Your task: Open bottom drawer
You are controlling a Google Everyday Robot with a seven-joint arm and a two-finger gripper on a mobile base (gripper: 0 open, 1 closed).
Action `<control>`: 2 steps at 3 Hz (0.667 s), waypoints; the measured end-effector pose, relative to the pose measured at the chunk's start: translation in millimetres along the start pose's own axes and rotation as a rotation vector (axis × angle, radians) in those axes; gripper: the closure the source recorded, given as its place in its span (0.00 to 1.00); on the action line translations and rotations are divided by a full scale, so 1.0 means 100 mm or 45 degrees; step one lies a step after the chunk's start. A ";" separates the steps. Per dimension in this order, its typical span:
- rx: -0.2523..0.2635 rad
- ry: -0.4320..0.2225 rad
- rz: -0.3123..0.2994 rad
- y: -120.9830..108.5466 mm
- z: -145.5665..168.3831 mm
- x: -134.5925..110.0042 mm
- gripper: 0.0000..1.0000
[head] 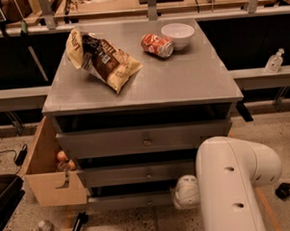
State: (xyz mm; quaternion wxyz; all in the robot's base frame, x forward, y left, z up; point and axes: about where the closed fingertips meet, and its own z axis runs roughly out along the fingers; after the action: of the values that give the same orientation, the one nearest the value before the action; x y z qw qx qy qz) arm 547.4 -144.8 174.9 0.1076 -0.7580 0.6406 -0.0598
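The grey cabinet point(182, 82) has three drawers stacked in its front. The bottom drawer point(124, 201) is the lowest and narrowest grey panel, with a small round knob point(149, 202) at its centre. Its front sits about level with the middle drawer point(118, 176) above it. My white arm point(232, 186) fills the lower right. Its end, the gripper point(186, 191), is low down against the right part of the bottom drawer's front, to the right of the knob. Most of the gripper is hidden behind a rounded white housing.
On the cabinet top lie a chip bag point(103, 57), a red can point(157, 44) and a white bowl point(178, 35). A tan cardboard box point(49, 177) stands against the cabinet's left side. A plastic bottle point(46, 230) lies on the floor, and a black object point(4, 200) is at far left.
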 end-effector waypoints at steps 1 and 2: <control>0.000 0.000 0.000 0.00 0.00 0.00 0.61; -0.002 -0.001 0.000 0.01 0.00 0.00 0.37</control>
State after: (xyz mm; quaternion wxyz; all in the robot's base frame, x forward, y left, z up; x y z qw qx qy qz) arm 546.8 -144.5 174.6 0.1072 -0.7581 0.6405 -0.0593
